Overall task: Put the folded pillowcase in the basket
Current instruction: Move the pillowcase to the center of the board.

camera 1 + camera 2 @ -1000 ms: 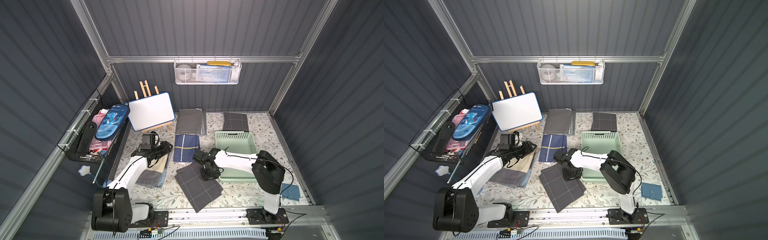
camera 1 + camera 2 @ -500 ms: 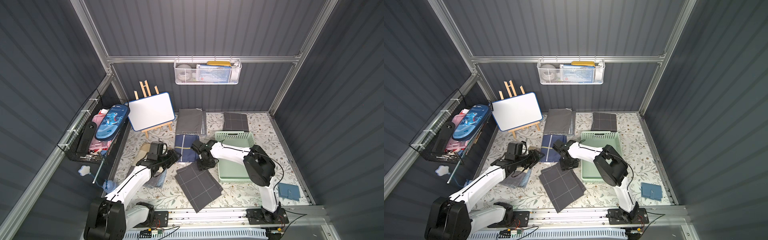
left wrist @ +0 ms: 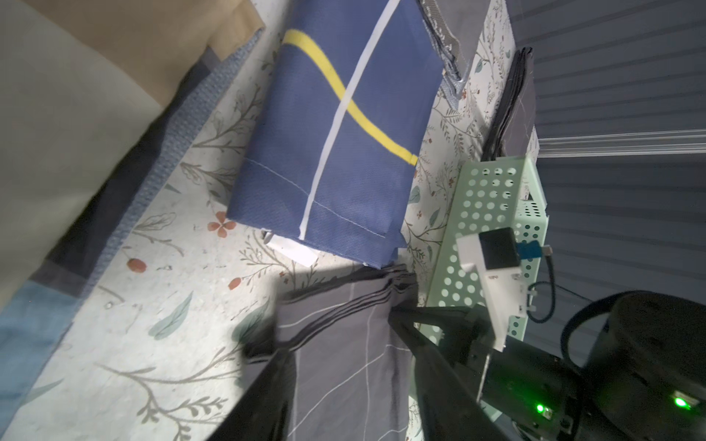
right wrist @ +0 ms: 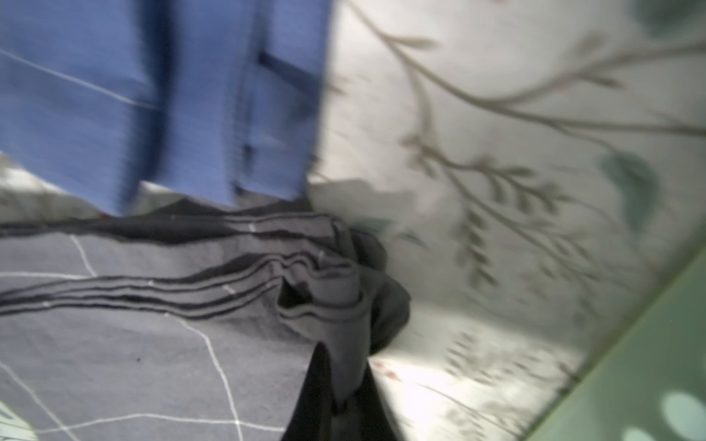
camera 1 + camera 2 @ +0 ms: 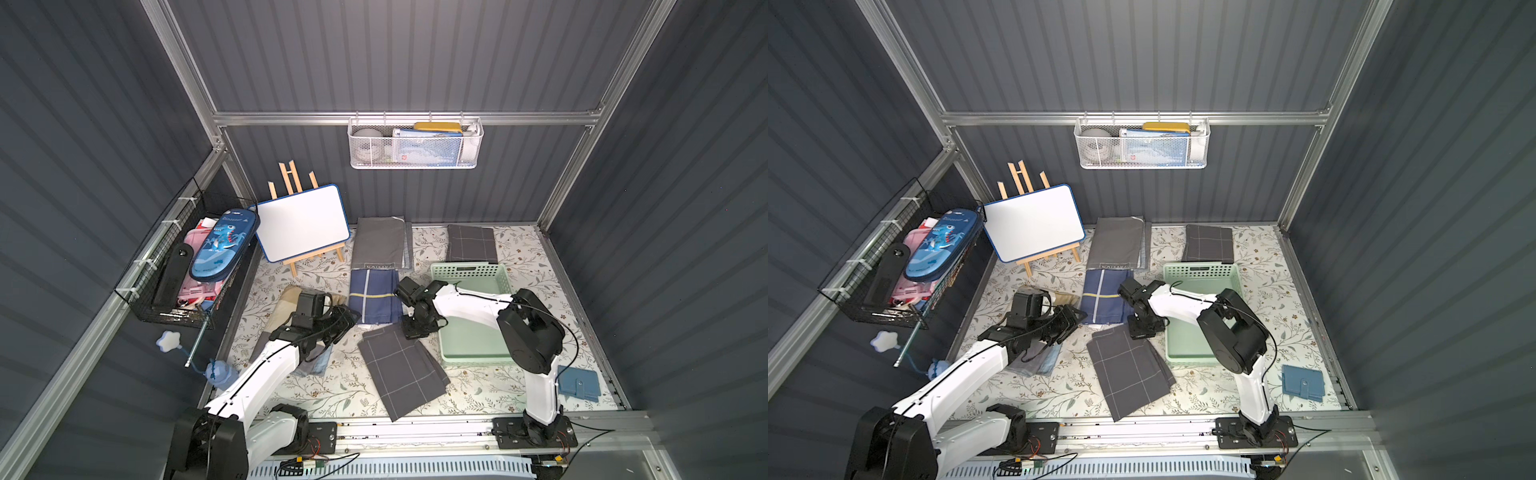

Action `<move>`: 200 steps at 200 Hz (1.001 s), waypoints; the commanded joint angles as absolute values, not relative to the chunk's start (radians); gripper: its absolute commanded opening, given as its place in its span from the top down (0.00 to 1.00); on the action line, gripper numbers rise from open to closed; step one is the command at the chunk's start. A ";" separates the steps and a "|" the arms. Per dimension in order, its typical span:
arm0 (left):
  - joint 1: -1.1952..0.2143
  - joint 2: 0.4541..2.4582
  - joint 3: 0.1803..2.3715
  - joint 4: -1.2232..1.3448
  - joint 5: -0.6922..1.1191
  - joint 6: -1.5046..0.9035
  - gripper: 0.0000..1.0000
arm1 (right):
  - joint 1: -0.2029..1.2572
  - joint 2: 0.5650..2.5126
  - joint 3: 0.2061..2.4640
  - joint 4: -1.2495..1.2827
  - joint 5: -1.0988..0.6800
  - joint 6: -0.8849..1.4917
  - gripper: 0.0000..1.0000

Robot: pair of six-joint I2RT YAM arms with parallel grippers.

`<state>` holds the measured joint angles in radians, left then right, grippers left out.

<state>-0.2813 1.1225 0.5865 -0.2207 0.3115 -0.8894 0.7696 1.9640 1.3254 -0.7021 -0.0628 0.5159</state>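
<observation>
The folded pillowcase, dark grey with thin white grid lines, lies flat on the floral table at the front centre. My right gripper is shut on its far right corner, where the layers bunch up. The pale mint-green basket stands just right of that corner with nothing in it. My left gripper is open near the pillowcase's far left corner; grey cloth shows between its fingers.
A blue folded cloth with a yellow stripe lies just behind the pillowcase. Grey folded cloths sit at the back. Beige and blue cloths lie under my left arm. A whiteboard easel, black wire basket and blue wallet ring the table.
My right gripper came down onto the pillowcase's far right corner and shut on it. My left arm swung right toward the pillowcase and stays open.
</observation>
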 commanded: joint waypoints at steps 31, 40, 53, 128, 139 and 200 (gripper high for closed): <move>-0.328 1.230 0.574 -0.169 0.328 -0.864 0.44 | 0.739 1.978 1.208 -0.752 0.020 0.623 0.84; -0.349 1.258 0.582 -0.172 0.323 -0.854 0.44 | 0.738 1.975 1.208 -0.740 0.006 0.633 0.71; -0.396 1.297 0.594 -0.167 0.314 -0.852 0.43 | 0.738 1.966 1.219 -0.735 -0.006 0.638 0.60; -0.540 1.385 0.575 -0.118 0.233 -0.932 0.42 | 0.730 1.795 1.215 -0.769 -0.012 0.627 0.46; -0.541 1.428 0.573 -0.070 0.246 -0.931 0.43 | 0.730 1.778 1.206 -0.776 -0.027 0.624 0.46; -0.554 1.528 0.565 -0.020 0.222 -0.916 0.68 | 0.732 1.617 1.093 -0.772 -0.048 0.624 0.44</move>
